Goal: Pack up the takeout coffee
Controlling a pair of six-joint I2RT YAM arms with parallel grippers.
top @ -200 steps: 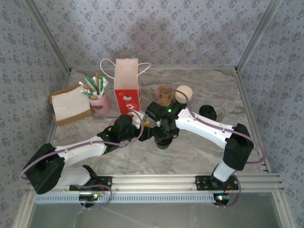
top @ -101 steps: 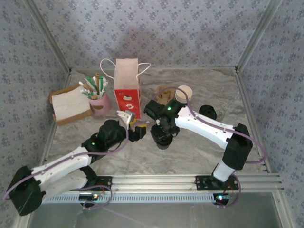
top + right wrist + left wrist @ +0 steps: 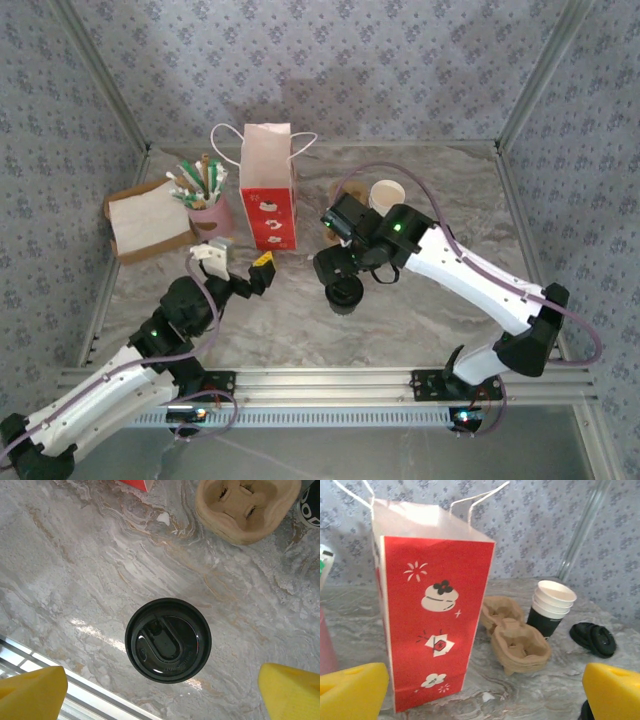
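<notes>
The takeout coffee [image 3: 344, 293] is a small black paper cup with its black lid on, standing free on the marble table right of centre. From above, the takeout coffee's lid [image 3: 168, 639] faces the right wrist camera. My right gripper [image 3: 336, 264] hangs over it, open; its yellow fingertips [image 3: 31, 692] are spread wide on either side and touch nothing. My left gripper [image 3: 237, 262] is open and empty, off to the cup's left. It faces the tall red paper bag [image 3: 432, 620], which stands upright with its top open.
A brown cardboard cup carrier [image 3: 520, 645] lies right of the bag [image 3: 267, 195], with a stack of paper cups [image 3: 551, 607] behind it and spare black lids [image 3: 438, 236] further right. A pink cup of stirrers [image 3: 208, 215] and a napkin box [image 3: 150, 222] stand at the left.
Both grippers have opened and left the lidded cup. The left arm has drawn back to the left and toward its base. The right gripper has lifted above the cup.
</notes>
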